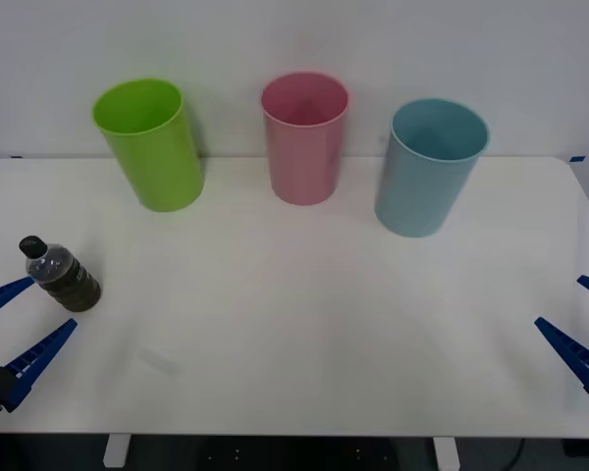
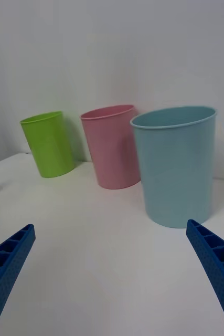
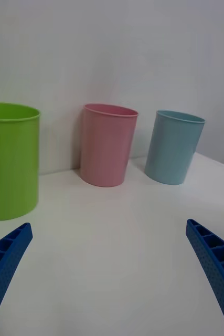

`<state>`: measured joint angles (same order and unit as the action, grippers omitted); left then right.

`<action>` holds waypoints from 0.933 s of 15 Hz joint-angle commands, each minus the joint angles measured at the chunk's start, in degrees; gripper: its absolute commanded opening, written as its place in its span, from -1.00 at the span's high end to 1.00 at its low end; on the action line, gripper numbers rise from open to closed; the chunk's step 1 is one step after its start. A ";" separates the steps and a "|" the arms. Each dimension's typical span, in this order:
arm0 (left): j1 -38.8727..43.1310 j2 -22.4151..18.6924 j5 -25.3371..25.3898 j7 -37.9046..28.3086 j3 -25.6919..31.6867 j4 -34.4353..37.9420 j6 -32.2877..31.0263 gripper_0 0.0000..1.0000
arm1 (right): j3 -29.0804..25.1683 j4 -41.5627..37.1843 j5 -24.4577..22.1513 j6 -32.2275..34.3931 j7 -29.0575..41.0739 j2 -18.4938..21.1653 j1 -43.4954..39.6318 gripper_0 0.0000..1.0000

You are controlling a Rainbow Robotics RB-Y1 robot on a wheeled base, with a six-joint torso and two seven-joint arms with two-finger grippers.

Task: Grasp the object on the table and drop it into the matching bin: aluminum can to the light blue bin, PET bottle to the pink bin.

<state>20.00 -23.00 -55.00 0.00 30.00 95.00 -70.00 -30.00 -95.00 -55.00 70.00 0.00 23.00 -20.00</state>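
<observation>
A small clear PET bottle [image 1: 61,276] with a black cap and dark contents stands upright at the table's [image 1: 304,324] left side. My left gripper [image 1: 25,319] is open just beside it, toward the front-left edge, with nothing between its blue fingers. The pink bin [image 1: 304,137] stands at the back centre, and the light blue bin [image 1: 430,167] to its right. My right gripper [image 1: 581,324] waits open at the right edge. In the wrist views I see the pink bin [image 3: 107,145] [image 2: 113,147] and the light blue bin [image 3: 172,147] [image 2: 176,165].
A lime green bin [image 1: 149,144] stands at the back left, also seen as the green bin [image 3: 9,160] [image 2: 49,143] from both wrists. A pale wall rises right behind the bins. The table's broad white middle lies between the grippers.
</observation>
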 commanded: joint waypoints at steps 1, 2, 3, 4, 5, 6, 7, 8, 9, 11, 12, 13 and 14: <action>0.00 0.00 0.00 0.00 0.00 0.00 0.00 -1.00 | 0.00 0.00 0.00 0.00 0.00 0.00 0.00 -1.00; 0.00 0.00 0.00 0.00 0.00 0.00 0.00 -1.00 | 0.00 0.00 0.00 0.00 0.00 0.00 0.00 -1.00; 0.92 1.91 0.25 -0.18 0.15 -1.75 0.57 -1.00 | 0.00 0.00 0.00 0.00 0.00 0.00 0.00 -1.00; 0.92 1.91 0.95 -0.26 0.06 -1.57 0.57 -1.00 | 0.00 0.00 0.00 0.00 0.00 0.00 0.00 -1.00; 1.01 1.82 1.13 -0.35 -0.29 -1.49 0.66 -1.00 | 0.00 0.00 0.00 0.00 0.00 0.00 0.00 -1.00; 1.01 1.82 1.30 -0.44 -0.12 -1.49 0.92 -1.00 | 0.00 0.00 0.00 0.00 0.00 0.00 0.00 -1.00; 1.10 1.82 1.21 -0.53 0.15 -1.49 1.27 -1.00 | 0.00 0.00 0.00 0.00 0.00 0.00 0.00 -1.00; 1.36 1.82 1.30 -0.53 0.41 -1.49 1.53 -1.00 | 0.00 0.00 0.00 0.00 0.00 0.00 0.00 -1.00; 1.80 1.91 1.39 -0.44 0.67 -1.49 1.71 -1.00 | 0.00 0.00 0.00 0.00 0.00 0.00 0.00 -1.00; 2.94 1.82 2.00 -0.09 0.94 -1.49 2.50 -1.00 | 0.00 0.00 0.00 0.00 0.00 0.00 0.00 -1.00; 3.29 1.82 2.18 0.09 1.03 -1.49 2.77 -1.00 | 0.00 0.00 0.00 0.00 0.00 0.00 0.00 -1.00; 4.00 1.82 2.44 0.35 1.38 -1.49 3.29 -1.00 | 0.00 0.00 0.00 0.00 0.00 0.00 0.00 -1.00; 4.61 1.82 2.44 0.53 1.73 -1.57 3.91 -1.00 | 0.00 0.00 0.00 0.00 0.00 0.00 0.00 -1.00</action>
<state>24.17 -21.18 -52.61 0.39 31.48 93.50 -66.55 -30.00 -95.00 -55.01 70.00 0.00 23.01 -20.00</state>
